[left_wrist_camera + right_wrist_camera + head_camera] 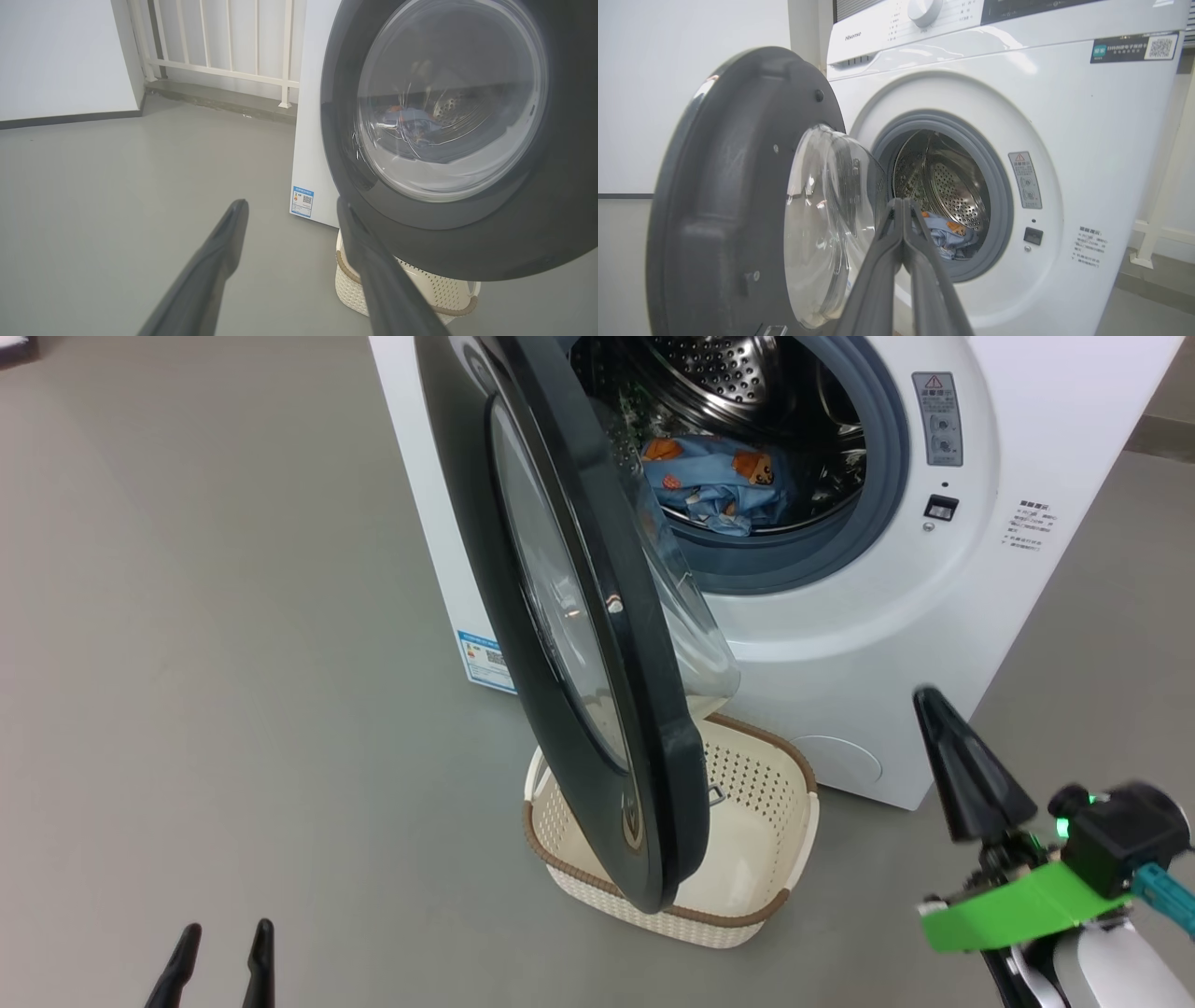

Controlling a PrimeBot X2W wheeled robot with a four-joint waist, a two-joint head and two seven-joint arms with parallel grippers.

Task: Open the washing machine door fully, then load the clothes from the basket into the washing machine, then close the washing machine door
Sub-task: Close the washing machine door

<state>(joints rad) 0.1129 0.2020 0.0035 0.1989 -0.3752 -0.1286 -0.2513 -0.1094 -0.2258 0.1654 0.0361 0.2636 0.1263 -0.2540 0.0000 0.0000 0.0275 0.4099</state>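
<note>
**A:** How do the jaws stand?

**B:** The left gripper is at the lower left of the head view. Its two long dark fingers are spread wide with nothing between them and nothing touching them. In its own wrist view they point at the floor beside the machine's lower corner.

**A:** And the other?

**B:** The right gripper has its fingers pressed tip to tip, with nothing pinched between them. It hangs in the air before the machine's opening, clear of the front panel as far as I can tell.

**A:** Where are the task's things?

**B:** The big white front-loading washing machine stands on the floor. Its large round door, which has a glossy black rim and a bulging clear glass window, is swung out from the front and is nearly edge-on to the head camera. The light blue clothes printed with orange-brown bears lie in the bottom of the perforated steel drum, behind the grey rubber ring.

**A:** The basket?

**B:** The small cream-white perforated plastic basket with a brown woven-look rim sits on the floor just in front of the machine, partly beneath the door's lower edge.

**A:** And the room?

**B:** The smooth grey floor is matt. A blue label sticker sits low on the machine's front. The left wrist view shows a white railing on a low grey kerb behind the machine, and a white wall with a dark skirting strip.
</note>
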